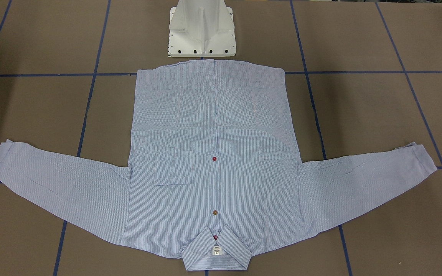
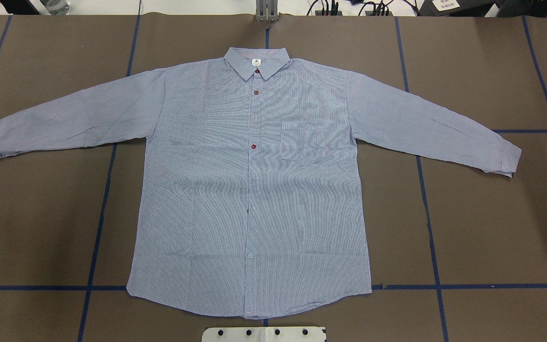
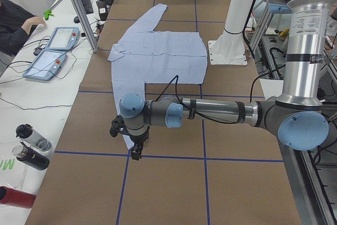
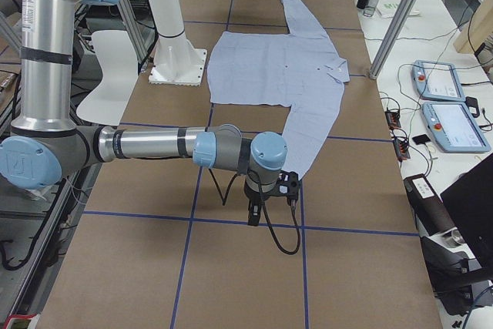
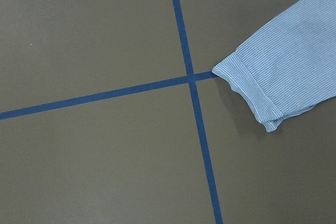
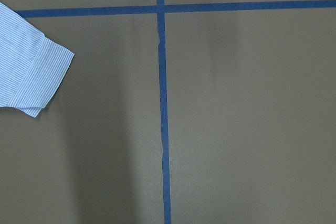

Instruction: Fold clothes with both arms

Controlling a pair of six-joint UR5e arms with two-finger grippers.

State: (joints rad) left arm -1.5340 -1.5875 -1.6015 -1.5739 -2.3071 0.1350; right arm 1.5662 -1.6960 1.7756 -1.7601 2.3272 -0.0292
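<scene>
One pinstriped shirt lies flat and face up on the brown table, buttoned, with its collar on the far side from the robot, its hem next to the robot's base, and both sleeves spread wide to either side. It looks like thin, light woven cloth: soft and limp, likely to sag and drag from any held point, and easy to wrinkle or pinch in more than one layer. The cuffs appear the best places to take hold, since their doubled, stitched fabric is stiffer than the rest. The left gripper hangs above bare table near the left cuff, which sits just beside a crossing of blue tape lines in its wrist view. The right gripper hangs likewise near the right cuff. Neither touches the cloth, and since both show only in the side views, one cannot tell how their jaws stand. Each sleeve probably needs lifting clear of the table before it is carried across the body.
</scene>
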